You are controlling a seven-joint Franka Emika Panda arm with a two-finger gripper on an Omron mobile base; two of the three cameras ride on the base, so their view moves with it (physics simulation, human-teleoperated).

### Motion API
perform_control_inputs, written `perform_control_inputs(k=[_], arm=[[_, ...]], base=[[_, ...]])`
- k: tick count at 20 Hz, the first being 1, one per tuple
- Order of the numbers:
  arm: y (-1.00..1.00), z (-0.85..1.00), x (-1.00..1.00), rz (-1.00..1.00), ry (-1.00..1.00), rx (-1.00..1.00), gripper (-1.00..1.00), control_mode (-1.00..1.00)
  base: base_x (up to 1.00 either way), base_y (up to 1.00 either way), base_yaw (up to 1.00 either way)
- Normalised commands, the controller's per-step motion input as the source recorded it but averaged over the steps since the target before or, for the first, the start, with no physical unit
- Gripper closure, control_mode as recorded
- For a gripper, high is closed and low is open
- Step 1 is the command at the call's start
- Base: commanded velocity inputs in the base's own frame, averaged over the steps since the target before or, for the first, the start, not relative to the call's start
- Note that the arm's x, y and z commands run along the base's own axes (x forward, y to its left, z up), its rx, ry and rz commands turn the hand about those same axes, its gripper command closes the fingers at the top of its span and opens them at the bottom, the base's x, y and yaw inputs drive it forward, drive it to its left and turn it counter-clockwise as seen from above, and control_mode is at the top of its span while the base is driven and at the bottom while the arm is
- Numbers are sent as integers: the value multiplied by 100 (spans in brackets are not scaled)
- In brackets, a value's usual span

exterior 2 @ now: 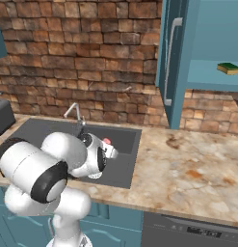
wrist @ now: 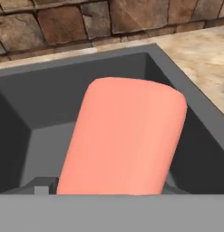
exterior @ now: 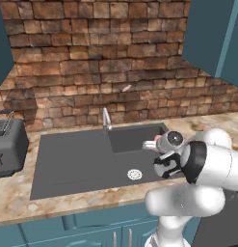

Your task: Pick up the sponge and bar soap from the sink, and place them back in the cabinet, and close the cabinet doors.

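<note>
The chief risk we see from here is dropping the bar soap (wrist: pixel 124 138) on the way up to the cabinet (exterior 2: pixel 209 75): it looks smooth and rounded, the grip seems to sit at one end with most of the bar jutting out past the fingers, and a wide swing from the sink (exterior: pixel 72 159) to the shelf at the far right could let it pivot or slide out. A second risk is clipping the open cabinet door (exterior 2: pixel 171 62), whose edge and silver handle stand between the basin and the shelf, or nudging the sponge (exterior 2: pixel 229 68) already lying on that shelf toward its edge when the soap is set beside it. The gripper (exterior: pixel 150 144) appears closed on the soap, jaws partly narrowed around it, though the fingertips are largely hidden behind the bar in the hand view, so we judge the hold from how the bar fills that view. The soap is a salmon-pink flat bar with rounded corners, seen on its broad face and slightly tilted, held within the deep far-right part of the sink, just right of the faucet (exterior: pixel 106 119).
</note>
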Motion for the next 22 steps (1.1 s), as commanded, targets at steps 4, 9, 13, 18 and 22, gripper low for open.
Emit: perform_control_inputs(k=[4, 9, 13, 18, 22], arm=[[0, 99, -34, 0, 11, 0, 100, -100], [0, 95, -46, 0, 14, 0, 100, -100], [0, 79, -62, 0, 12, 0, 100, -100], [0, 56, -80, 0, 6, -1, 100, -100], [0, 64, -65, 1, 2, -1, 100, -100]], base=[[0, 0, 0], [0, 0, 0], [0, 0, 0], [0, 0, 0], [0, 0, 0]])
